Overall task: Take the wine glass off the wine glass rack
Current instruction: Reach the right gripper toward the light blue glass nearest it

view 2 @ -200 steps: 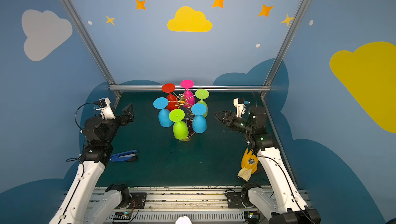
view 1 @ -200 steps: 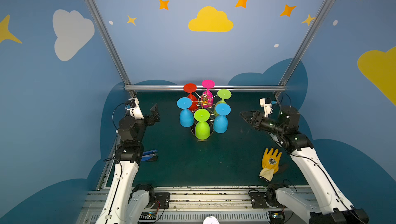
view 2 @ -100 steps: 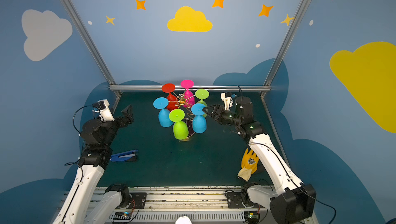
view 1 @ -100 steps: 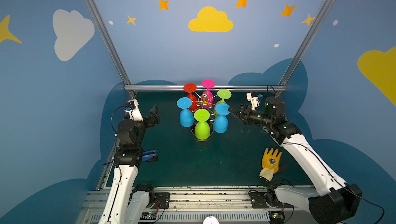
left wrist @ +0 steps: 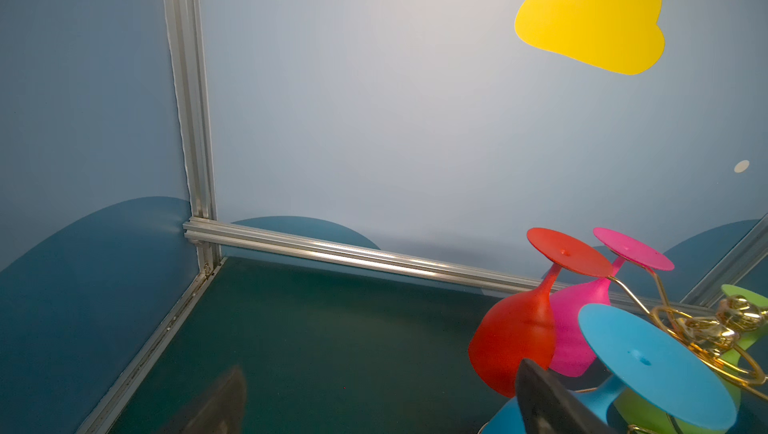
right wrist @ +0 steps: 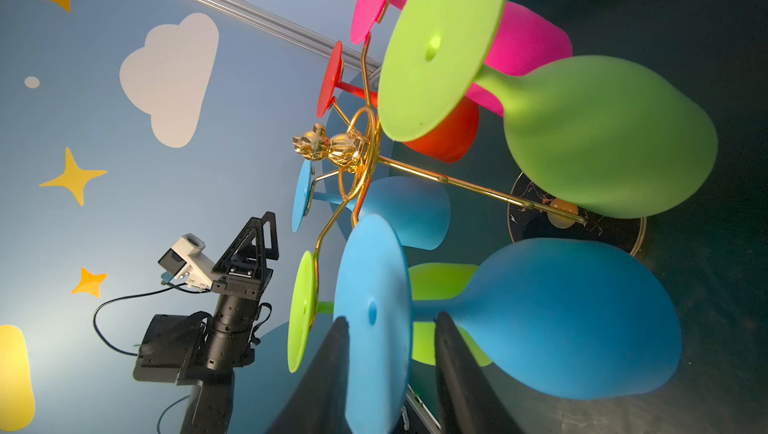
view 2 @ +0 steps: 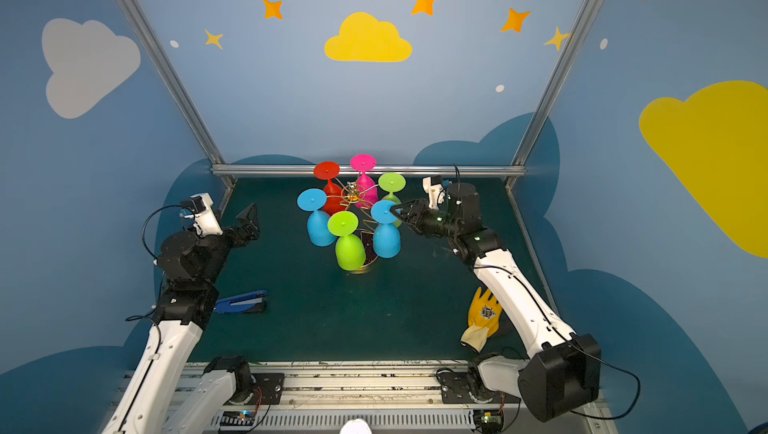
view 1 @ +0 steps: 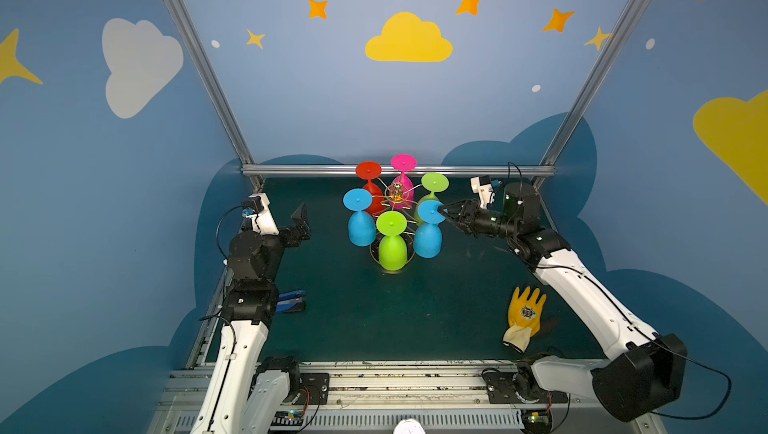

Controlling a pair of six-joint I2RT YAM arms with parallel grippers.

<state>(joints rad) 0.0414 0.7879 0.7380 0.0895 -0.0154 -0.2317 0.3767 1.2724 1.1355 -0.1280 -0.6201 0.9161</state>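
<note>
Blue wine glass (view 1: 428, 228): hung on the gold wire wine glass rack (view 1: 397, 194), on the arm facing the right edge of the worktop (view 1: 374, 320). The rack stands mid-worktop, toward the far edge.
Change from a second ago: right end effector (view 1: 444, 212) has travelled in from the right edge and narrowed. Its fingers now straddle the glass's foot disc; whether they pinch it cannot be told.
Left end effector (view 1: 301, 218): spread wide, near the left edge, little changed.
Glass orientation: inverted, foot up, bowl mouth down; long axis near vertical.
</note>
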